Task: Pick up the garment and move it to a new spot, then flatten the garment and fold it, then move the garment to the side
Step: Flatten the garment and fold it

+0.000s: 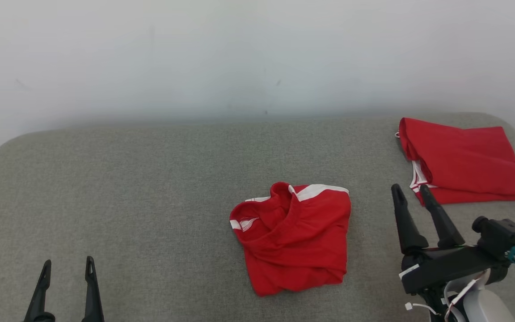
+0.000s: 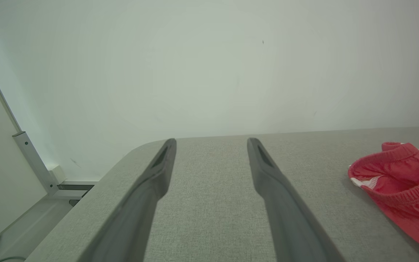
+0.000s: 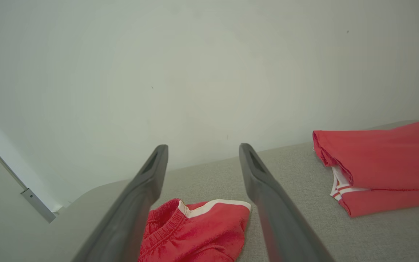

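Pale wall (image 1: 239, 58) backs a grey fabric bench (image 1: 128, 179). In the head view the crumpled red garment (image 1: 295, 239) lies at lower centre, with a folded red garment (image 1: 463, 161) well apart at upper right. The left fingers (image 1: 91, 290) at lower left and the right fingers (image 1: 404, 223) at lower right stand apart, holding nothing. The left wrist view adds a metal post (image 2: 35, 163) at its left side.
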### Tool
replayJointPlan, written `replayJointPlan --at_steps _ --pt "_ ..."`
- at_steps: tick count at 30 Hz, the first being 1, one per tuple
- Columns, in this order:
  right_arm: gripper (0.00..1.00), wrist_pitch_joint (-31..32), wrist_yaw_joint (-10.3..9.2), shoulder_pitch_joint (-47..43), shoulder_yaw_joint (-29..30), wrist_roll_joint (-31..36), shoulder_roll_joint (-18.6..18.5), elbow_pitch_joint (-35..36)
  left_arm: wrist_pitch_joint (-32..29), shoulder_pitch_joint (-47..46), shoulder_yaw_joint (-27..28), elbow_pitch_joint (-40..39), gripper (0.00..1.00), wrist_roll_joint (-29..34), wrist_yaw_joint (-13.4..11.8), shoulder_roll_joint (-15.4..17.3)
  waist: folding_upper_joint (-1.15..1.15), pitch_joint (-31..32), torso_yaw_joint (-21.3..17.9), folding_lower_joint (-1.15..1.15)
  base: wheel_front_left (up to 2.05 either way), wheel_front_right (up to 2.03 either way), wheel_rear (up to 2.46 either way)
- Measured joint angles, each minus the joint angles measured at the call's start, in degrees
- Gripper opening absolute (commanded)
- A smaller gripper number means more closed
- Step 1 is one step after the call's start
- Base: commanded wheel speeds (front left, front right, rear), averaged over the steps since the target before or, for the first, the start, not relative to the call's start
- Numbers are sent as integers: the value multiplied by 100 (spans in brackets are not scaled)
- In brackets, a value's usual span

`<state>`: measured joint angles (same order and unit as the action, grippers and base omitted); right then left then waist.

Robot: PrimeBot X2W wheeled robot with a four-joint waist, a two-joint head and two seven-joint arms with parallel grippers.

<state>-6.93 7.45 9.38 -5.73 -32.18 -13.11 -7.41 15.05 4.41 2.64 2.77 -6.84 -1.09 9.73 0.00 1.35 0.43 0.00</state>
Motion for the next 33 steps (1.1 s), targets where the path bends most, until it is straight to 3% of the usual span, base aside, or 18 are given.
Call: replayJointPlan --at_steps 6,13,26,33 --pt "100 531 0 204 -320 221 136 -171 0 -30 -65 12 100 2 9 -13 0 -22 147 0 0 0 0" --pt "100 984 0 881 -842 410 268 -1140 0 -129 -201 78 100 2 54 -86 0 -55 409 0 0 0 0" --pt "100 970 0 2035 -1267 670 505 -3561 0 -392 -371 263 100 -5 164 -235 0 -234 959 0 0 0 0" --pt "100 891 0 2376 -1389 811 630 -4503 0 -446 -379 283 100 11 196 -287 0 -334 1108 1 0 0 0"
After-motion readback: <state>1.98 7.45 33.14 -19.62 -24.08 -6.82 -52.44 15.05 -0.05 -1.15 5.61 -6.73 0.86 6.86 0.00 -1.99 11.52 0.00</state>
